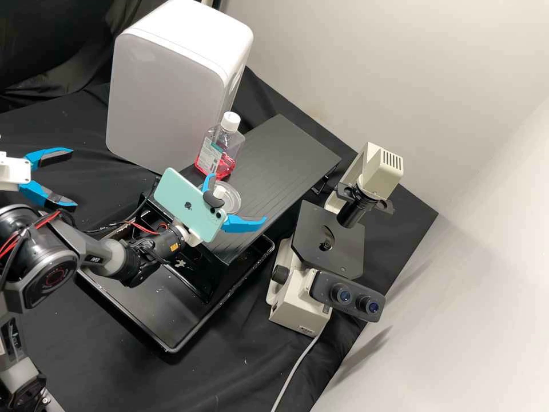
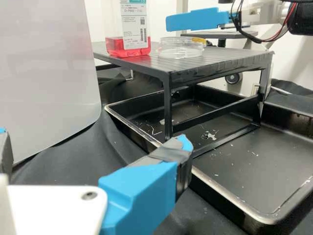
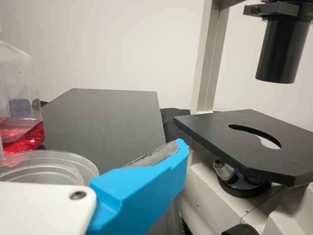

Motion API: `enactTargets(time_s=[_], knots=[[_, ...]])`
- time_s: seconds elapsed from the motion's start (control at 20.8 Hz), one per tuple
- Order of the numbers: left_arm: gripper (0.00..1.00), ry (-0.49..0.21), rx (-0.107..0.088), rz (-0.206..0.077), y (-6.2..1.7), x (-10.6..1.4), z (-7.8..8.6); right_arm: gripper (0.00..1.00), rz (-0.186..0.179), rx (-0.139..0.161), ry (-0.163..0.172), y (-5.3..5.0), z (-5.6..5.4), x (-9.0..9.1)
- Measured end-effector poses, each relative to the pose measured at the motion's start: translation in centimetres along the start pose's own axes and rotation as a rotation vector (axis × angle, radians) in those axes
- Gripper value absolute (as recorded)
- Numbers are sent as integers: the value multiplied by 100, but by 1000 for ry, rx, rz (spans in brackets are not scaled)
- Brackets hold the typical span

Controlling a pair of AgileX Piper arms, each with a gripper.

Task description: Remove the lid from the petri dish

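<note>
A clear petri dish (image 1: 227, 193) with its lid on rests on the black raised platform (image 1: 286, 154), near its front end. My right gripper (image 1: 239, 198) is open and straddles the dish, one blue finger on each side. In the right wrist view the dish (image 3: 44, 169) lies just inside my own blue finger (image 3: 146, 176), with a small gap between them. My left gripper (image 1: 72, 177) stands open over the black cloth at the far left, well away from the platform. From the left wrist view the dish (image 2: 181, 46) sits on the platform top, with the right arm's blue finger (image 2: 195, 19) above it.
A flask of red liquid (image 1: 217, 150) stands on the platform just behind the dish. A large white box (image 1: 171, 80) is at the back left, and a microscope (image 1: 337, 246) is to the right. The platform stands in a black tray (image 1: 171, 337).
</note>
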Motion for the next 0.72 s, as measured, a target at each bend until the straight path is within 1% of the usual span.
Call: enactTargets(time_s=[0.38, 0.43, 0.48, 0.58, 0.72], knots=[[100, 0, 0, 0, 0, 0, 0, 100, -2, 0, -2, -4, 4, -5], [100, 0, 0, 0, 0, 0, 0, 100, -1, 0, -1, -11, 12, -32], [100, 0, 0, 0, 0, 0, 0, 100, -8, 0, -2, -28, 13, -73], [100, -3, 2, -5, -10, 1, 6, 100, 3, 2, 10, -41, -2, -157], [100, -1, 5, -13, -27, 6, 5, 100, 8, -10, 46, -69, -52, -293]])
